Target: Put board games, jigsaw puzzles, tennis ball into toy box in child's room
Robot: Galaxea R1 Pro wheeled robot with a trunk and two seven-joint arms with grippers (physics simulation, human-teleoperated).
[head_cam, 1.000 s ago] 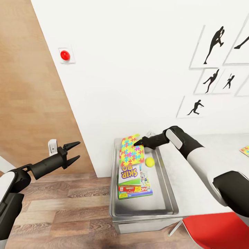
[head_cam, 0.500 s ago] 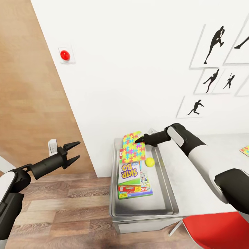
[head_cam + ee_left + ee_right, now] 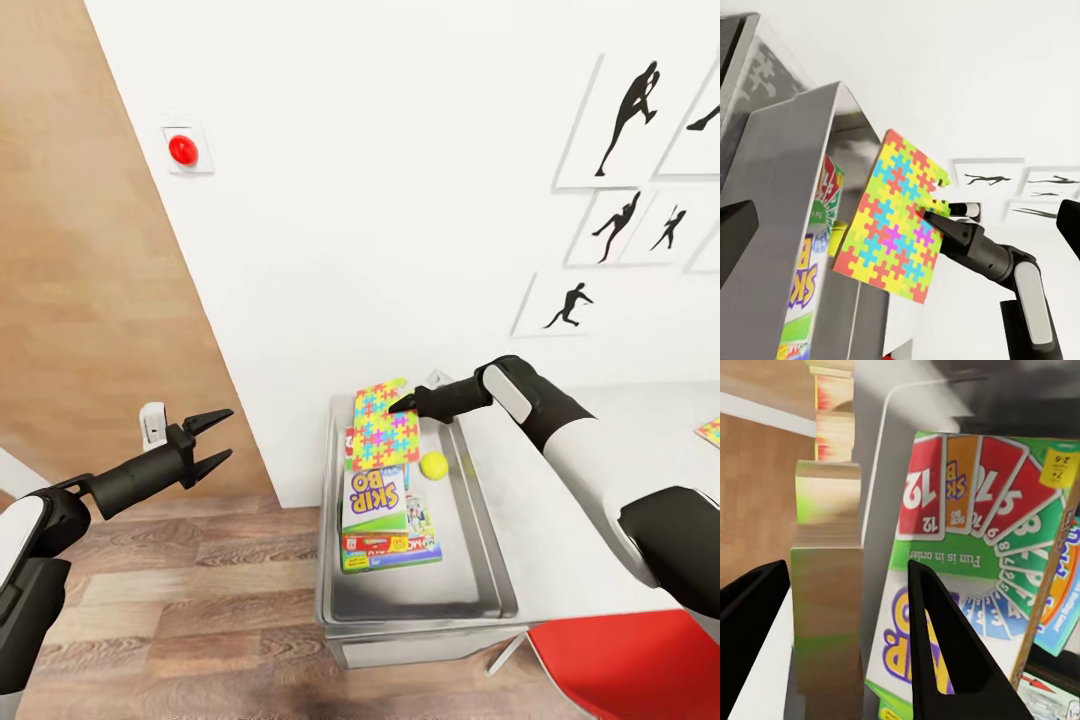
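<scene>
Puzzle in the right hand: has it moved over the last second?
Yes. The puzzle has shifted toward the wall end of the bin, uncovering more of the Skip-Bo box.

We are looking at evenly bright, flat simulator lighting with no clear single source. The white wall (image 3: 400, 200) is rendering almost blown out, and in the left wrist view it is washing into featureless white. Shadows are staying soft and faint: a pale grey one is lying inside the toy box (image 3: 480, 590). The head view is bending straight lines near its edges, so the wood panel (image 3: 90, 300) is leaning. In the right wrist view the jigsaw puzzle (image 3: 829, 585) is smearing into a blurred strip seen edge-on, while the board game (image 3: 975, 547) print is reading sharp.
</scene>
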